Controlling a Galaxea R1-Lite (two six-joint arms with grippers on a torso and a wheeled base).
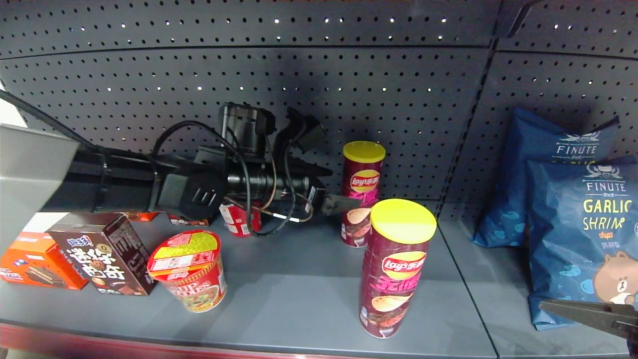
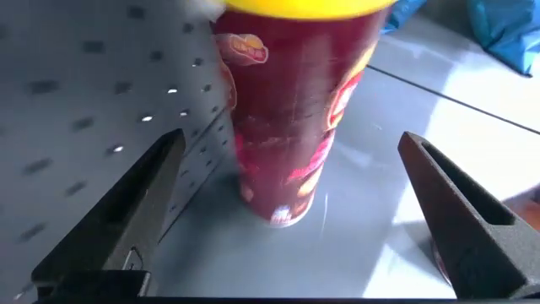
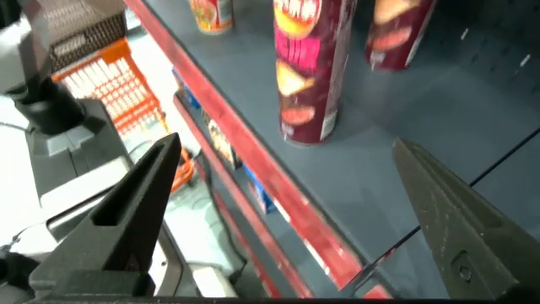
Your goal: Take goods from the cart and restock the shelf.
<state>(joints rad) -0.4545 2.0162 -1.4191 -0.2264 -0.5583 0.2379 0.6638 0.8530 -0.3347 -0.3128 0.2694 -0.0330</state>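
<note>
Left wrist view: left hand (image 2: 291, 142) spread open, gripping nothing, flanking the rear chips can (image 2: 287, 101), which stands upright at the shelf (image 1: 299, 289) back. Probably a light, stiff, slick tube that tips easily; grip mid-body. Right hand (image 3: 287, 150) also open, near the shelf front.

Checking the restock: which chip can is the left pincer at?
The rear can by the pegboard, facing the open left pincer; the front can stands apart.
</note>
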